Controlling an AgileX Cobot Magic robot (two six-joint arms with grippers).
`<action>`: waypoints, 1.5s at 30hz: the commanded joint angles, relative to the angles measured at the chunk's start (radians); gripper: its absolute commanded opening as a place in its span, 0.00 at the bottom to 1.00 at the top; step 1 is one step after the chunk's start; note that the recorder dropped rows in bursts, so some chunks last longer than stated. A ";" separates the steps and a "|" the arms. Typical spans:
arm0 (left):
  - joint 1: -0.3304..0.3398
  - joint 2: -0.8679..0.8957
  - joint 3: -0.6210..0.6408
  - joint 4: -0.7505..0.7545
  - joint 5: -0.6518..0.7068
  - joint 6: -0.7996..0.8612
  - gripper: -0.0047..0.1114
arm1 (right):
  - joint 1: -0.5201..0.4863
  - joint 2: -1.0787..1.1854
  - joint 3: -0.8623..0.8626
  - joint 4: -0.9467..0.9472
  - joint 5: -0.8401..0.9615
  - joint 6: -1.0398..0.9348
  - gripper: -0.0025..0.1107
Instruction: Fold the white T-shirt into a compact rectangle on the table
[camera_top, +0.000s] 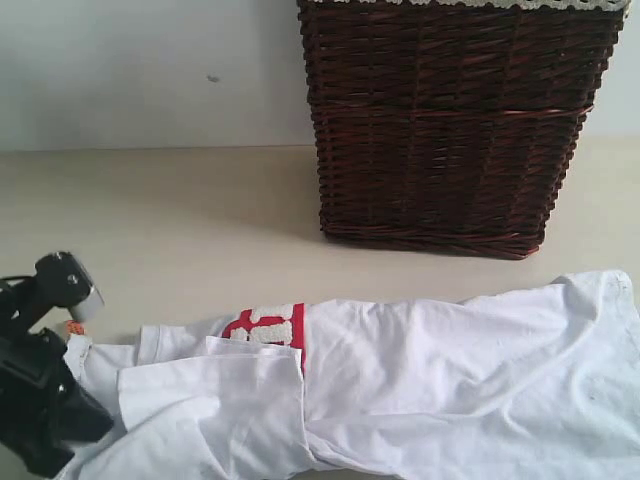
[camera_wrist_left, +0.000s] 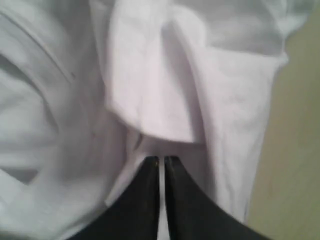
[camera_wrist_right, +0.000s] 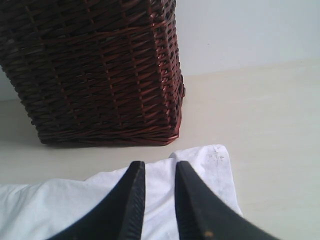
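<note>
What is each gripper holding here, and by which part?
Left fingers are closed and empty just over the white T-shirt's sleeve end; right fingers are raised clear of it, holding nothing.

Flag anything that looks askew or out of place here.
The white T-shirt lies rumpled and lopsided on the table, not squared: a loose flap is turned over its left end in the exterior view, half hiding the red-outlined lettering. The wicker basket stands upright; nothing looks spilled or damaged.

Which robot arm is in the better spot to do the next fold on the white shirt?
Left, probably. The left gripper is closed and empty just over the bunched sleeve end of the T-shirt, where the cloth is messiest. The right gripper only sits, jaws apart, raised clear of the shirt.
</note>
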 joint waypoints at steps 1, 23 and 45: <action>0.002 -0.057 -0.070 -0.019 -0.010 -0.020 0.10 | 0.002 -0.005 0.005 0.001 -0.005 -0.001 0.21; 0.000 0.233 -0.079 -0.260 -0.208 0.290 0.10 | 0.002 -0.005 0.005 0.001 -0.005 -0.001 0.21; 0.002 0.109 -0.174 -0.150 0.071 -0.002 0.58 | 0.002 -0.005 0.005 0.001 -0.005 -0.001 0.21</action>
